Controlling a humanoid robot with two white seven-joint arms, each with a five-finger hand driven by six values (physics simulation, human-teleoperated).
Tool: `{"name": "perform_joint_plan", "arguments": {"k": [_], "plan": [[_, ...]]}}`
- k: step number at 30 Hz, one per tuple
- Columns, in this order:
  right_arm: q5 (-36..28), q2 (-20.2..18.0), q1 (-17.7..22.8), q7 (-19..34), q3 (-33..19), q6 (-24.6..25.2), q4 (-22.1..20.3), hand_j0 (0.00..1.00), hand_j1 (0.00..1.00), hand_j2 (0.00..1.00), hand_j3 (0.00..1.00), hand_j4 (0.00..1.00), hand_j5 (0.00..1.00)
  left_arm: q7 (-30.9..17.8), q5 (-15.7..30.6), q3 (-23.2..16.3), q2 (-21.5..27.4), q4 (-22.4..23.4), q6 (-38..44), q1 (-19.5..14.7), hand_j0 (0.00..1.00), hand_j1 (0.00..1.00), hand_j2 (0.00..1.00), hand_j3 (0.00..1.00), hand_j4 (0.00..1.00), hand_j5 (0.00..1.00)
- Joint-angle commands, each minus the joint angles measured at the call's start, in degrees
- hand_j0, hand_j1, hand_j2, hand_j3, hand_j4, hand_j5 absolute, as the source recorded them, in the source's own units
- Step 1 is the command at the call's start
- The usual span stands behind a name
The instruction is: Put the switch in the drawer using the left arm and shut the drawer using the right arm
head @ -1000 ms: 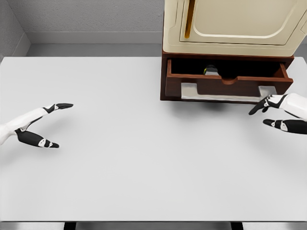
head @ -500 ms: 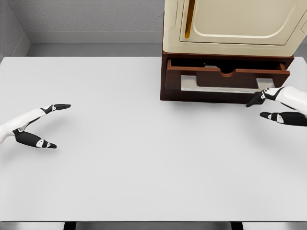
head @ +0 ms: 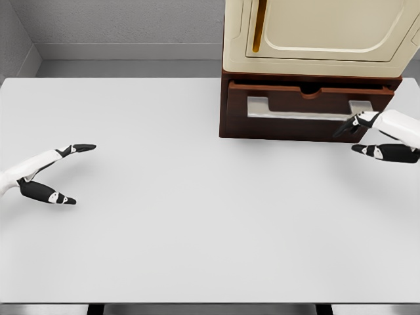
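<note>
right hand [head: 377,134] had its fingers spread against the drawer [head: 308,108] front's right end, so honestly an off-centre shove could've jammed it crooked before fully shut.

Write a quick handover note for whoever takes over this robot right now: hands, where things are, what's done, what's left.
Left robot hand: open, empty, resting over the white table at far left.
Right robot hand: open, fingertips at the right end of the dark brown wooden drawer front.
Drawer: under the cream cabinet, appears pushed in nearly flush.
Switch: not visible; nothing lies on the table, and the drawer's inside is hidden.
Done: drawer looks almost shut.
Left: confirm it is fully closed, then withdraw the right hand.
</note>
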Motion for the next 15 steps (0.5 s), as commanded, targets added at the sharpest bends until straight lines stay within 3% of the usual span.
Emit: {"name": "perform_joint_plan", "arguments": {"k": [1,7,13,15], "plan": [[-0.23,0.11,-0.26,-0.12,0.94,0.17,0.81,0.63,0.63,0.63,0.63,0.63,0.63,0.01,0.17,0.01,0.05,-0.09,0.12,0.00,1.00,1.00,1.00,1.00,1.00,1.00],[1.00,1.25,-4.13,-0.12,4.28,0.17,3.89,0.63,0.63,0.63,0.63,0.63,0.63,-0.07,-0.10,0.01,-0.21,0.00,0.12,0.18,1.00,1.00,1.00,1.00,1.00,1.00],[1.09,1.34,-4.04,-0.12,4.37,0.17,3.80,0.64,0.64,0.64,0.64,0.64,0.64,-0.07,-0.45,0.01,-0.30,0.00,0.12,0.18,1.00,1.00,1.00,1.00,1.00,1.00],[1.00,0.90,-3.17,-0.12,4.28,0.17,1.70,0.66,0.66,0.66,0.66,0.66,0.66,-0.07,-0.45,0.01,-0.30,0.00,0.12,0.18,1.00,1.00,1.00,1.00,1.00,1.00]]}}
